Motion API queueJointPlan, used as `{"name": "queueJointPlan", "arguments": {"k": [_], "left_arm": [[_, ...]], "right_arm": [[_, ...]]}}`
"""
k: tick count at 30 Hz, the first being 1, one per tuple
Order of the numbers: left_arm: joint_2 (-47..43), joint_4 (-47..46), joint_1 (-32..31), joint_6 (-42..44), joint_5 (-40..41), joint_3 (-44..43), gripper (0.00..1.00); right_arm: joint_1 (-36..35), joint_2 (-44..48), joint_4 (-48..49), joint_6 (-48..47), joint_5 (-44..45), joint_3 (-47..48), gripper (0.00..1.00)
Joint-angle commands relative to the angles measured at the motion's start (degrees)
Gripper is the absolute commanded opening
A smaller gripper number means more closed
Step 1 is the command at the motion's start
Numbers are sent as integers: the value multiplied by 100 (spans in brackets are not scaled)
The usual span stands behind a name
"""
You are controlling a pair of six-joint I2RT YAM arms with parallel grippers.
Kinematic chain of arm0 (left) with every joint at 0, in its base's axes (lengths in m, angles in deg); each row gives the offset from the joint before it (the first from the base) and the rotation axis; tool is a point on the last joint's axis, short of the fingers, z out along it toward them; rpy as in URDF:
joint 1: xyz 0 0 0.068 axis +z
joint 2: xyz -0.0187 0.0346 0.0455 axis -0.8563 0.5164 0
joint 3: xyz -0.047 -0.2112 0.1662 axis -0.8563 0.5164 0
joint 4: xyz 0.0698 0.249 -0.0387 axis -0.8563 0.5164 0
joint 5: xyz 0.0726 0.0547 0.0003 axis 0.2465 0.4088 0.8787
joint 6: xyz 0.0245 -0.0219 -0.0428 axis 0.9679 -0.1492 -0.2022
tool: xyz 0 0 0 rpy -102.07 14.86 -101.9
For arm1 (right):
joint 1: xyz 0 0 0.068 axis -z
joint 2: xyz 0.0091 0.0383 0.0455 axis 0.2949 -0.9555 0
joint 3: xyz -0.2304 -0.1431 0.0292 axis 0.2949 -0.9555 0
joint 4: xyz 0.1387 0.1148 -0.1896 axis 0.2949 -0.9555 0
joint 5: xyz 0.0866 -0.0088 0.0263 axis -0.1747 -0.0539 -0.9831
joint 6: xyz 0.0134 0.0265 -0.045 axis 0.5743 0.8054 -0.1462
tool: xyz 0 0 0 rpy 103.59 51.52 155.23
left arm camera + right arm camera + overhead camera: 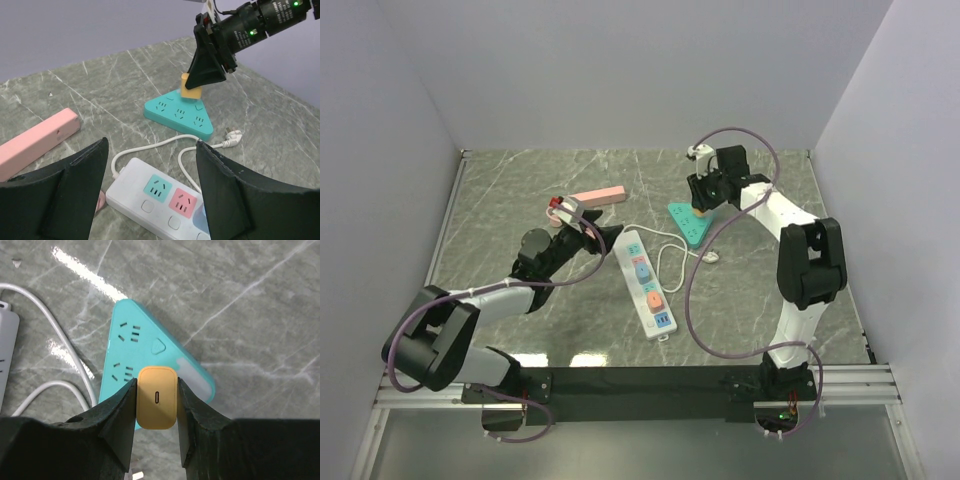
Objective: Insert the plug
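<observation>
My right gripper (157, 399) is shut on a small orange charger plug (157, 397) and holds it on top of the teal triangular socket block (131, 352). In the top view the plug (701, 210) sits at the block's far corner (691, 226). In the left wrist view the plug (191, 90) touches the block (180, 113); its prongs are hidden. My left gripper (150, 185) is open and empty, hovering over the end of a white power strip (160, 197). The strip (647, 285) lies in the middle of the table.
A pink power strip (597, 197) lies at the back left and shows in the left wrist view (35, 140). The white strip's cord (670, 255) loops to a loose white plug (712, 255) near the teal block. Grey walls enclose the table.
</observation>
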Motion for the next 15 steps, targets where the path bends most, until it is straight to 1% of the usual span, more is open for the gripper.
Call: {"name": "queueJointPlan", "arguments": {"k": [1,3,4,5,7,8,9,10,11,12,13,14,15], "left_arm": [[-52,-155,-7,-63,21,-37,77],[-61,64,-7,-150,39,-168,76],[-78,378,-15,-247,4,-221,76],[-96,495,-24,-274,-14,-257,76],[-184,740,-33,-537,-84,-266,76],[-227,916,-33,-607,-49,-318,76],[-297,1179,-42,-669,12,-553,76],[-342,2017,-42,-652,282,-738,76],[-351,2425,-42,-635,433,-975,77],[-333,2934,-42,-486,643,-1500,76],[-298,3261,-33,-398,889,-1749,76],[-263,3856,-33,-310,1335,-1969,77],[-202,4105,-7,-205,1522,-2388,77]], "right_arm": [[51,607,-15,131,240,-131,0],[51,817,-24,149,583,-167,0],[60,879,-67,184,863,-141,0],[60,984,-163,202,936,-27,0],[60,1091,-191,271,858,79,0],[25,1117,-269,298,675,253,0],[-1,1100,-287,333,621,342,0],[-36,1065,-296,386,594,552,0],[-80,934,-409,395,533,702,0],[-115,820,-532,421,524,895,0],[-133,714,-647,448,532,1253,0],[-203,530,-804,483,550,1405,0],[-238,485,-815,527,541,1502,0]]}}
